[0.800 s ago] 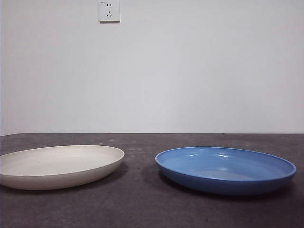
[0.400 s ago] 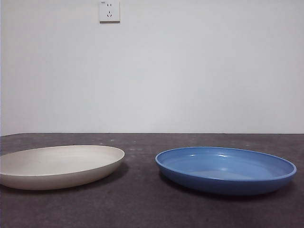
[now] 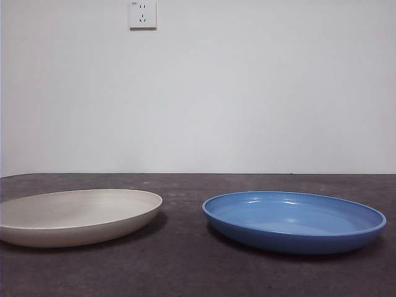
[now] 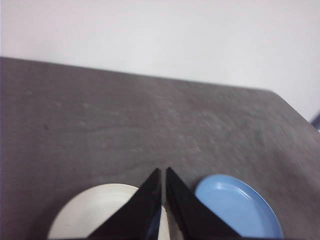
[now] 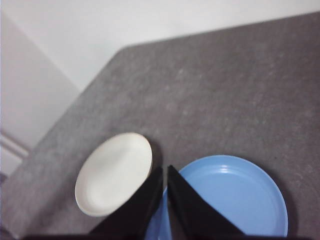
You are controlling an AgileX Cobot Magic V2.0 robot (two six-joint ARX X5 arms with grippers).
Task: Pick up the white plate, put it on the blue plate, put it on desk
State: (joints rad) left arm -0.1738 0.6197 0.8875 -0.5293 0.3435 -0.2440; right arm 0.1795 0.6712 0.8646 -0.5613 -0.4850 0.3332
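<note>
Resting below fingers (image 4: 155,195): white plate (image 4: 95,212)

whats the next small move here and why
Probably lower the left tool toward the white plate and open it over the rim. Both tools are shut, empty and raised, the right tool too, and the white plate sits apart from the blue plate on the desk, untouched.

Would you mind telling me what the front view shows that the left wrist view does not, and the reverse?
Only the front view shows the wall socket and the blue plate whole from the side. Only the left wrist view shows the left gripper, jaws shut, high above the plates, plus the desk's far edge and corner. Both show the white plate and the blue plate lying apart on the desk.
</note>
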